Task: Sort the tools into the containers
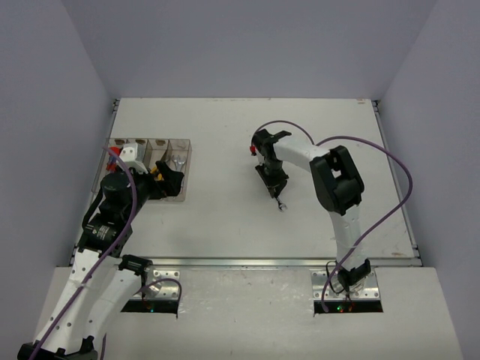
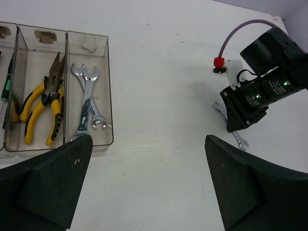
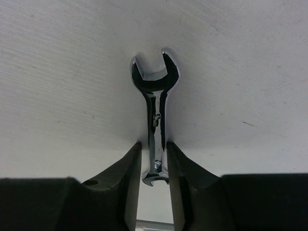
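R hand (image 3: 153,153) nose-down, open around wrench (image 3: 155,96)

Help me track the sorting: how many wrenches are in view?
3. Two crossed wrenches lie in the rightmost bin; a third wrench lies between the right gripper's open fingers. Others may be hidden.

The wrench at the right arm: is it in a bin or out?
Out. The right gripper is open around the wrench, bare table behind it, apart from the bins.
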Action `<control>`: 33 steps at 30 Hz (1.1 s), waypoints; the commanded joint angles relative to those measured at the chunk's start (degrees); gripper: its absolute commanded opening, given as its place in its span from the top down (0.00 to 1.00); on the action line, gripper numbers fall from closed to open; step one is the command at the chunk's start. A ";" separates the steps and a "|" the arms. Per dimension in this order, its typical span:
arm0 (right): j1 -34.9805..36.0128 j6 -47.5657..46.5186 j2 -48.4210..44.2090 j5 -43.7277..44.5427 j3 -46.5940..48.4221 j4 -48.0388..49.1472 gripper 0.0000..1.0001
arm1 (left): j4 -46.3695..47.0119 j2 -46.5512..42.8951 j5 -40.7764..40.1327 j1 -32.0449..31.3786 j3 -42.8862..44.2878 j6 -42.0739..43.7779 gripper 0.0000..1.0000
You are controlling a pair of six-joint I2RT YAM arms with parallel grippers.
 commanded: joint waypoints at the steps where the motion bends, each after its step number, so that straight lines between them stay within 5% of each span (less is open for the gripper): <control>1: -0.19 0.61 6.38 2.24 -0.60 10.08 0.68 | 2.93 -0.49 0.84 -0.08 -0.19 0.38 0.00; 15: -0.57 0.54 8.76 3.62 7.82 7.71 0.68 | 3.13 -1.02 1.28 -0.10 -0.37 0.38 0.00; 27: -0.73 1.07 7.37 5.28 4.23 6.48 0.69 | 3.13 -0.94 1.02 -0.01 -0.46 0.29 0.00; 33: -0.74 0.23 7.26 4.42 3.32 5.79 0.82 | 3.07 -1.02 0.97 -0.10 -0.46 0.24 0.00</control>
